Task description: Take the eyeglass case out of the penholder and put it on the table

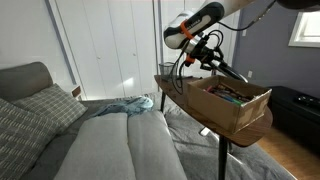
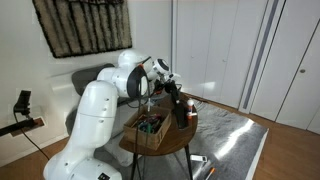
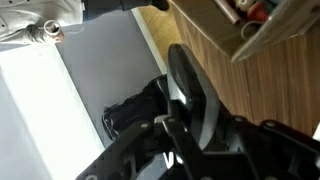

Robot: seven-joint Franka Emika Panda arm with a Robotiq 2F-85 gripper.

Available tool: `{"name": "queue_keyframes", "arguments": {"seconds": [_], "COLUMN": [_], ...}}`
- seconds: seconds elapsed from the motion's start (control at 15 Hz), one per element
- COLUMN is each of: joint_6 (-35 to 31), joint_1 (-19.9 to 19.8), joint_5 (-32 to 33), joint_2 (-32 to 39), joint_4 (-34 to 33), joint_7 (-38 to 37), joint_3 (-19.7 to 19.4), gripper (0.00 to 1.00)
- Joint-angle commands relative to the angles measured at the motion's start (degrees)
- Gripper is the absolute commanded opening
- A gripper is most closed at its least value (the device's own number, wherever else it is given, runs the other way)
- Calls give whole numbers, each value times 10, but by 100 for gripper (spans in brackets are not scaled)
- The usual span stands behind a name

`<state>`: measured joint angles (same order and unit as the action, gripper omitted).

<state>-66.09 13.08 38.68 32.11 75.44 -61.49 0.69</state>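
Observation:
In the wrist view my gripper (image 3: 186, 122) is shut on the eyeglass case (image 3: 190, 82), a slim dark grey oblong standing up between the fingers. A crumpled black thing lies just beside and below it, past the edge of the brown wooden table (image 3: 285, 105). The case's lower end is not inside the black mesh penholder. In an exterior view the gripper (image 2: 173, 90) hangs away from the penholder (image 2: 182, 114) at the table's (image 2: 160, 152) rim. In an exterior view the gripper (image 1: 200, 55) is above the table's (image 1: 250, 130) far side.
A large open cardboard box (image 1: 236, 101) with several small items takes up most of the tabletop; it shows in both exterior views (image 2: 150, 128) and in the wrist view (image 3: 225, 20). A grey couch (image 1: 100, 145) stands beside the table. A dark cabinet (image 1: 296, 110) stands behind.

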Motion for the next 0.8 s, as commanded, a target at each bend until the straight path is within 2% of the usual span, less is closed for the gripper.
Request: {"name": "queue_keyframes", "arguments": {"seconds": [0.0, 0.73], "joint_6": [-13, -21], "joint_1": [4, 18], "joint_5": [-10, -20], "joint_2": [27, 93], "joint_4": [-34, -99], "joint_7": [-3, 48], "joint_3": [-4, -5], "gripper": [12, 12]}}
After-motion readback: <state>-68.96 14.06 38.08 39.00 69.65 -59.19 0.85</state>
